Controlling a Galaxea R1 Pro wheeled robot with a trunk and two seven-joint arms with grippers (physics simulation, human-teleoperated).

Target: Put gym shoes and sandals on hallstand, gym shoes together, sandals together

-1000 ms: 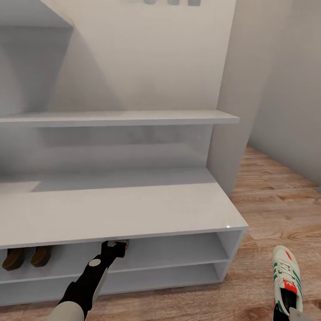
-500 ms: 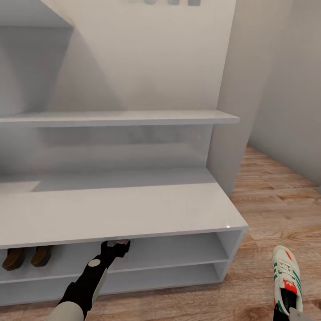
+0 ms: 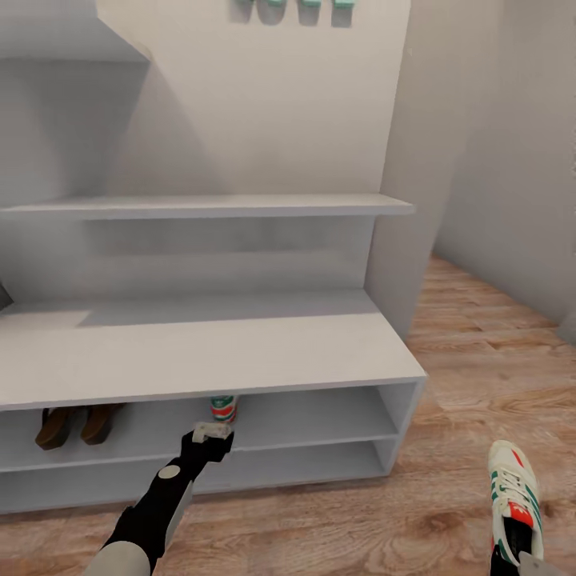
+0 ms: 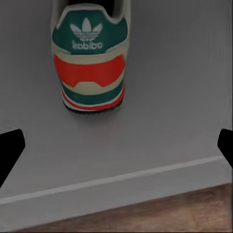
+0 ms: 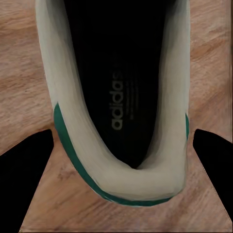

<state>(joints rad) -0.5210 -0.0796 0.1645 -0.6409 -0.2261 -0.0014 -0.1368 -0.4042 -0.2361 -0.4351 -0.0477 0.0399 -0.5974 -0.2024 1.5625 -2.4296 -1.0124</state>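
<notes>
Standing in the upper open shelf of the hallstand (image 3: 240, 352), one gym shoe (image 3: 223, 408) shows its heel in the head view: a green cap over a red-orange band, its length running back into the shelf, toe away from the robot. Just in front of it, at the shelf's front edge, sits the left tool (image 3: 213, 433), apart from the shoe and holding nothing. Further left on the same shelf the two sandals (image 3: 78, 425) stand side by side, dark brown with tan footbeds, toes pointing inward. The second gym shoe (image 3: 514, 498) is held in the right tool above the corridor floor (image 3: 480, 352) off the hallstand's right end, off-white with green stripes, white laces and a red tongue label, its long axis running toward and away from the robot with the toe away. The right tool (image 3: 520, 566) is at this shoe's heel at the picture's lower edge.

In the left wrist view the shelved gym shoe (image 4: 90, 56) faces the camera heel-on, trefoil logo on the green cap, resting on the grey shelf. The left tool (image 4: 116, 145) is spread wide, empty, its dark fingertips (image 4: 10, 148) well apart on either side.

In the right wrist view the held gym shoe (image 5: 116, 97) is seen from above the heel, dark insole inside a cream collar edged green. The right tool (image 5: 121, 155) is closed on the shoe, fingertips (image 5: 29, 155) gripping the heel from both sides.
</notes>
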